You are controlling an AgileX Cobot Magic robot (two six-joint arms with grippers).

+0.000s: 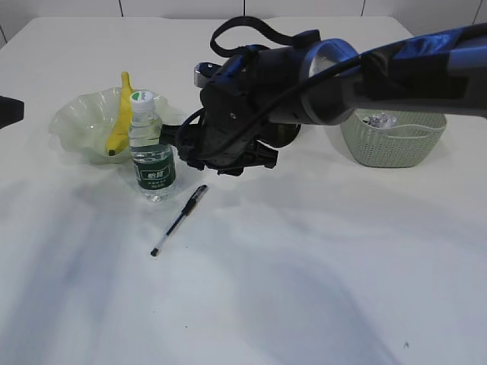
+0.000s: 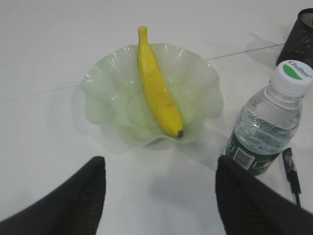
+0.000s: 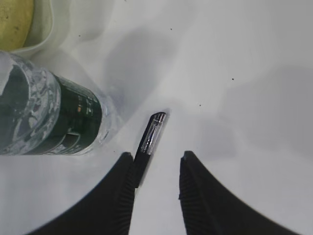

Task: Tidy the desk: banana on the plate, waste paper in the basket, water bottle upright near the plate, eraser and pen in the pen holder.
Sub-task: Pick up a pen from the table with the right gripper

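- Below and beyond the right jaws [image 3: 155, 169], part-open and empty, lies the black-capped clear plastic pen [image 3: 150, 138] on the white surface [image 3: 254, 58] — lined up for a pinch.
- Beyond the wide, empty left jaws [image 2: 159, 183]: yellow banana [image 2: 157, 88] on the pale green wavy plate [image 2: 105, 93], clear green-labelled water bottle [image 2: 266, 129] upright beside — both seemingly settled.

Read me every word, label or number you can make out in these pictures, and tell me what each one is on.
Green and white cap of the water bottle: a brand word, too blurred to read for certain.
Dark green bottle label: white print, too small to read.
Pen: no readable text.
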